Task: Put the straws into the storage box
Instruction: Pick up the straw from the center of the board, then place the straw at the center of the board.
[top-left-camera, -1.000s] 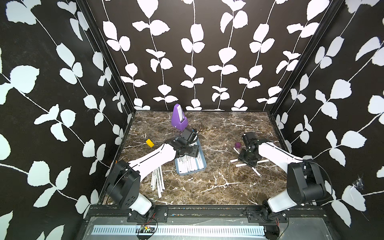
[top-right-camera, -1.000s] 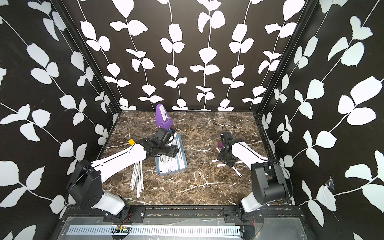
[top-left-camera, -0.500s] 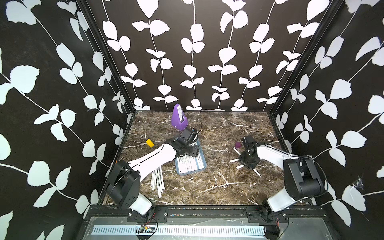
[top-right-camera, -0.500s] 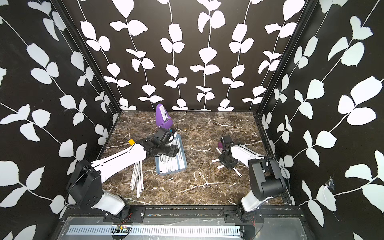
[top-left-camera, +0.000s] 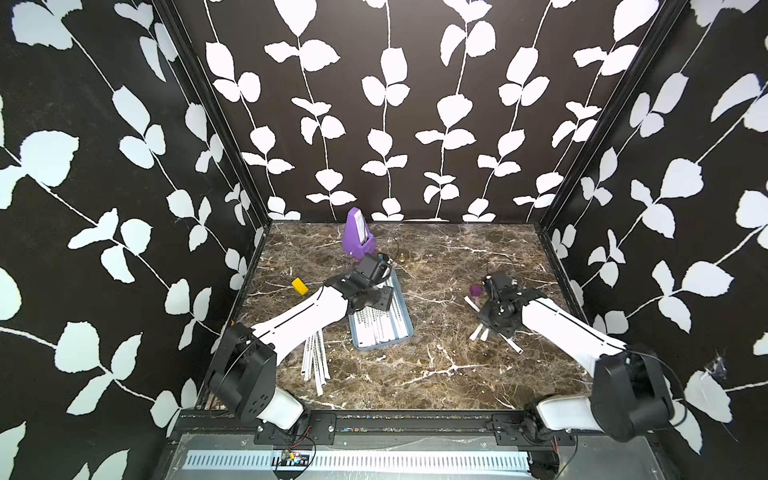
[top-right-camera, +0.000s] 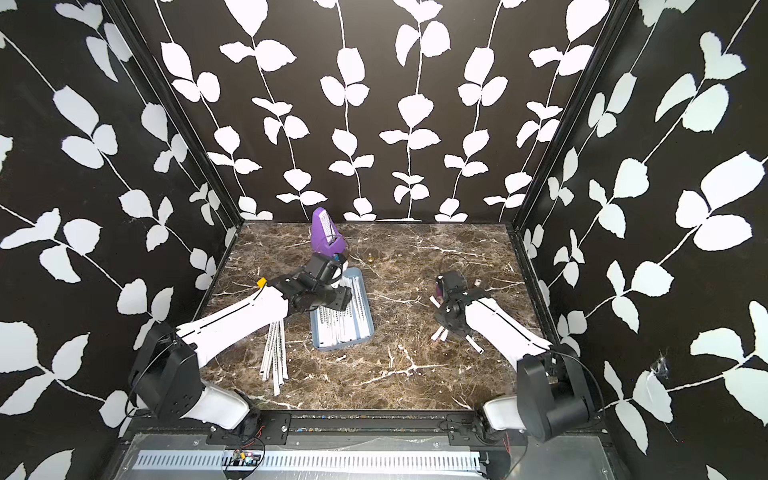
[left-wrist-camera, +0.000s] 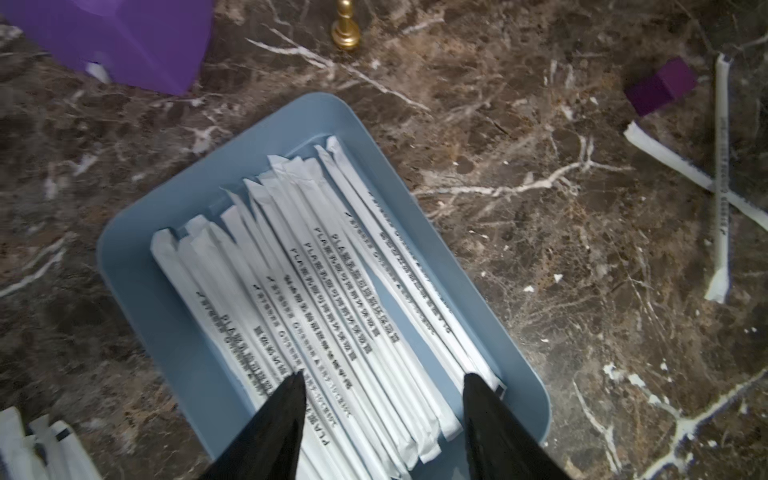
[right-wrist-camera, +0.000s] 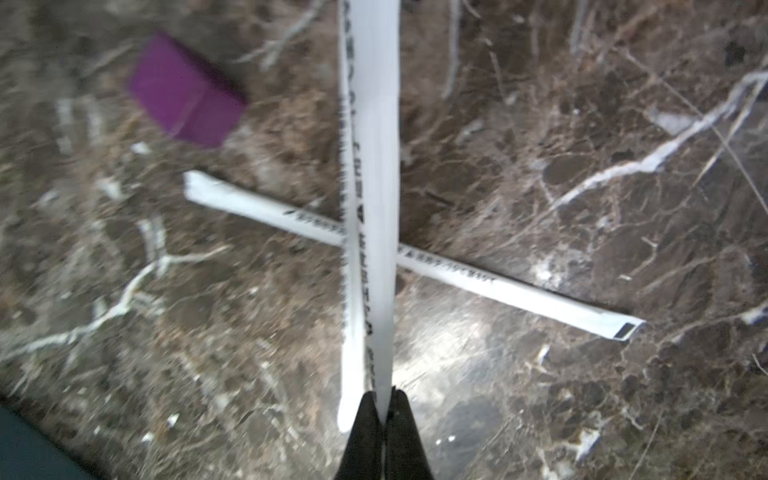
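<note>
Bench (top-left-camera: 436, 365): storage box (top-left-camera: 409, 328) left of centre, part-filled with straws (left-wrist-camera: 332, 291). Left claw (left-wrist-camera: 382, 386) hangs wide above it. Right claw (right-wrist-camera: 384, 409) is pinched on one straw (right-wrist-camera: 382, 166), long axis straight ahead; box well apart, leftward.

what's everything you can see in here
storage box: one, light blue, mid-table
straws in box: many, white, lengthwise
loose straws: several, white, table by left arm
held straw: one, white, in right hand
straws by right arm: about two, white, on table
metronome: one, purple, behind box
block: one, yellow, left arm's side
cube: one, purple, near right arm
small piece: one, gold, near metronome
table: one, brown marble, underneath
left hand: one, black, open over box
right hand: one, black, shut on held straw
</note>
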